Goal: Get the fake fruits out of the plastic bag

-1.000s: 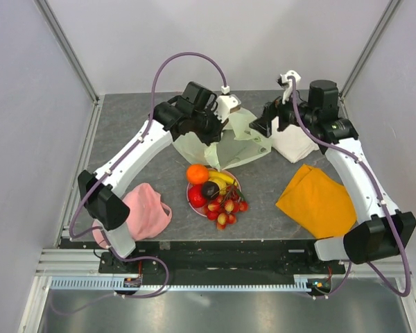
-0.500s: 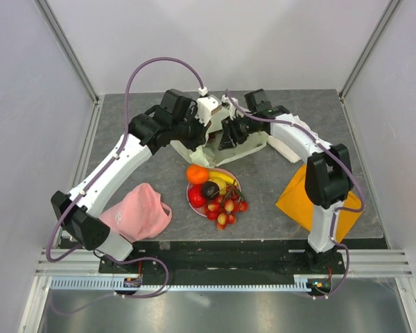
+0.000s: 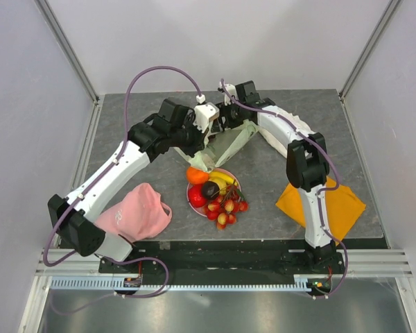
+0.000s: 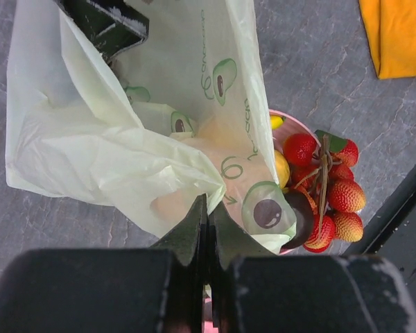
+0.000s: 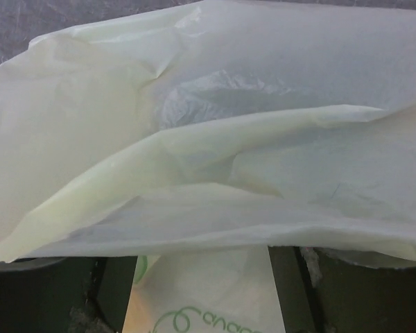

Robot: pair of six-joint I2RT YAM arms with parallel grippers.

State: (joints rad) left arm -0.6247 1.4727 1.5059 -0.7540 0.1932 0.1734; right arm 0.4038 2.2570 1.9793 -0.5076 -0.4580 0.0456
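Note:
The pale green plastic bag (image 3: 229, 144) is held up by one edge, its mouth wide open. My left gripper (image 3: 200, 149) is shut on the bag's lower edge (image 4: 209, 205). My right gripper (image 3: 226, 119) is at the bag's far end. Its fingers (image 5: 55, 291) stand apart with bag film (image 5: 208, 139) draped over them, hiding the tips. The fake fruits lie out of the bag on a pink plate (image 3: 191, 201): orange (image 3: 197, 174), red apple (image 3: 196, 197), plum (image 3: 209, 189), banana (image 3: 224, 179) and berry cluster (image 3: 226, 208). The bag's corner overhangs the fruits (image 4: 333, 191).
A pink cloth-like item (image 3: 142, 211) lies at the front left. An orange cloth (image 3: 336, 205) lies at the front right, under the right arm. Walls and metal posts enclose the grey table (image 3: 125, 118) on three sides.
The right arm has swung left from the white cloth to the bag's far end. The left arm has drawn back slightly. The bag has changed shape somewhat but is still spread open.

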